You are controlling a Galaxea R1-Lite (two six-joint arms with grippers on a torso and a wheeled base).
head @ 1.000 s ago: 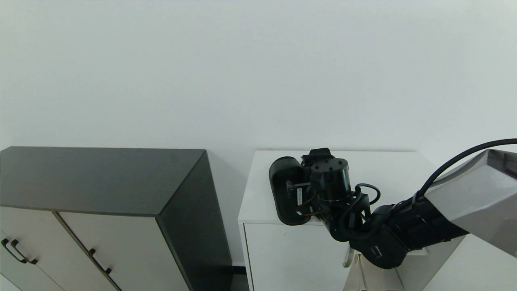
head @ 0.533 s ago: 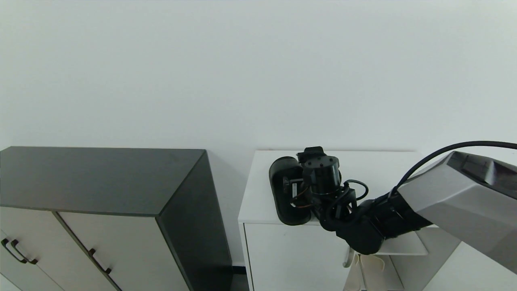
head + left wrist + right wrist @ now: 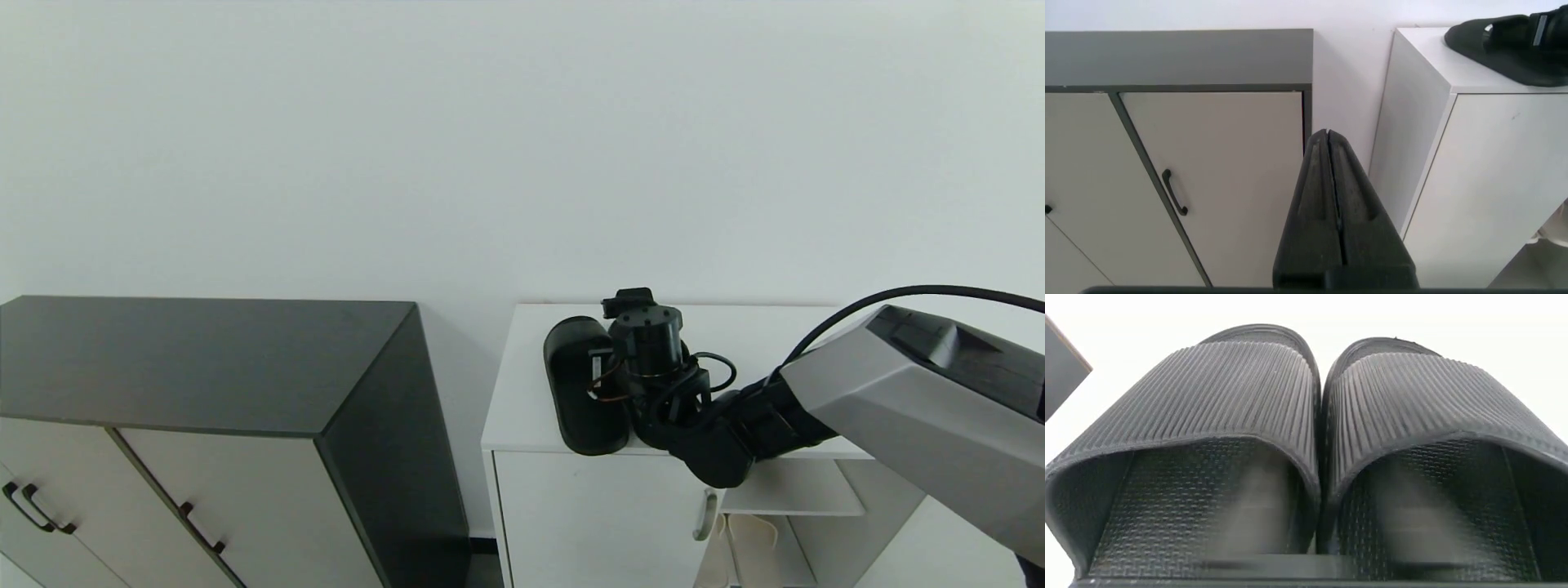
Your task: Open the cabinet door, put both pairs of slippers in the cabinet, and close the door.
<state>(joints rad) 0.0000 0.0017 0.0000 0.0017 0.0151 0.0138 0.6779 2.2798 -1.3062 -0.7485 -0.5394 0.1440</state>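
The right hand point(image 3: 598, 376), in the head view, sits against the black slippers point(image 3: 574, 400) on top of the white cabinet point(image 3: 526, 408). In the left wrist view, the left hand point(image 3: 1328, 143) is pressed together, before a dark-topped cupboard point(image 3: 1208, 163). In the right wrist view, the right fingers point(image 3: 1259, 510) look spread, 1 inside each of the 2 slippers.

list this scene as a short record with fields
black slippers: pair side by side on top of the white cabinet
white cabinet: right side open, shelf showing
light slippers: inside the white cabinet, below the shelf
right end effector: at the black slippers' open ends
left end effector: shut, holding nothing, in front of the grey cabinet
grey cabinet: doors closed
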